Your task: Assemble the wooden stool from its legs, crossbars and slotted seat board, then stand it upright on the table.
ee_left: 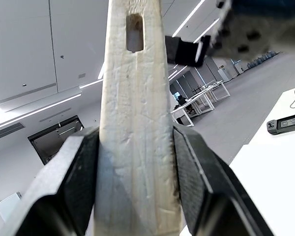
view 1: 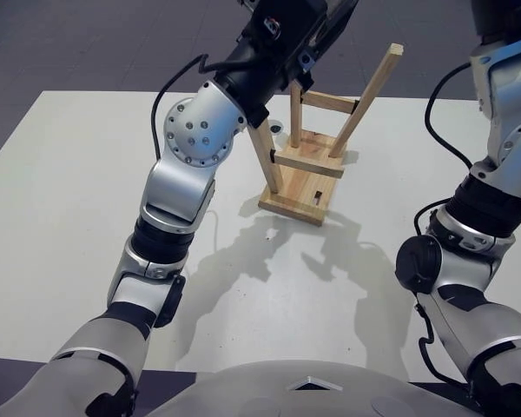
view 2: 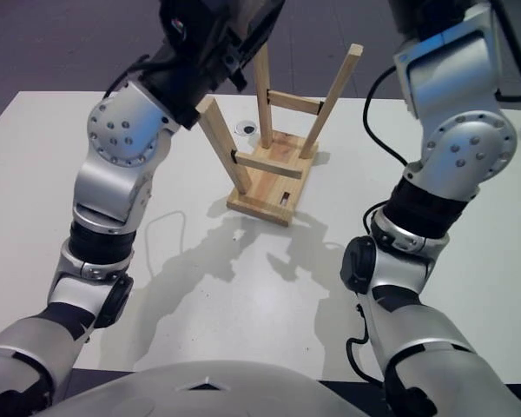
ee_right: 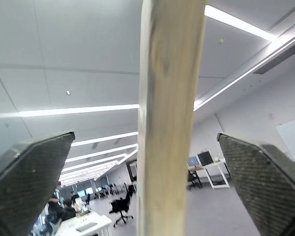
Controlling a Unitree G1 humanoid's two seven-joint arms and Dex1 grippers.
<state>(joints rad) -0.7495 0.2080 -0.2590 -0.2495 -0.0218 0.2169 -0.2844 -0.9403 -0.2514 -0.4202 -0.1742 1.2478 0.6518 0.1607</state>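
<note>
L claw [ee_left: 135,172] clamps stool leg [ee_left: 134,98].

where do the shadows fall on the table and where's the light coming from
Left eye view: the arms' shadows fall on the white table toward the robot, so the light likely comes from above and beyond. Right wrist view: bright ceiling light strips glare behind a stool leg. Left wrist view: more strips beside the clamped leg.
</note>
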